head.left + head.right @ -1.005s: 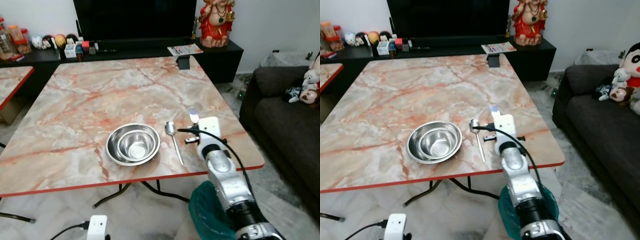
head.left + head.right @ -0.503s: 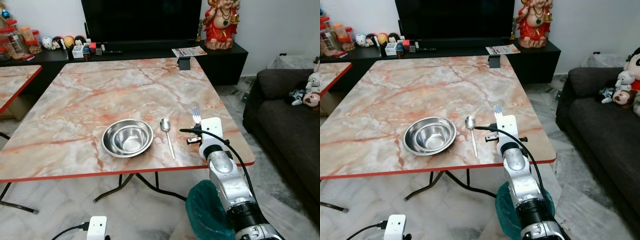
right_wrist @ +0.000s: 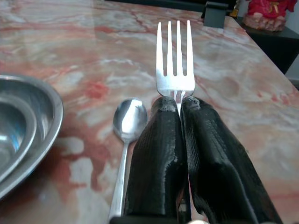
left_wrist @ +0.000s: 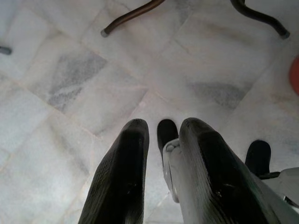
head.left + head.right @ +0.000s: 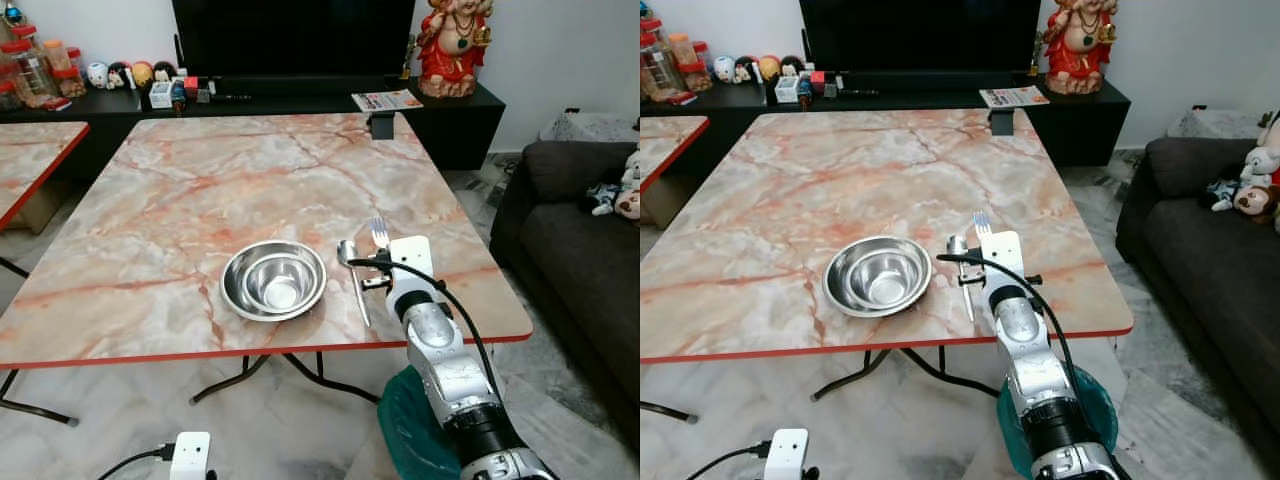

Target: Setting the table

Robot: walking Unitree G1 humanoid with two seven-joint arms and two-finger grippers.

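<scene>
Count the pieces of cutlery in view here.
2: a spoon lying on the table right of the nested steel bowls, and a fork clamped in the right gripper beside it.

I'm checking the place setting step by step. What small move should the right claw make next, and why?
Probably lower the fork to the marble table just beside the spoon. The right claw is shut on the fork's neck, tines pointing forward above the tabletop, and the spoon already lies next to the steel bowls.
</scene>
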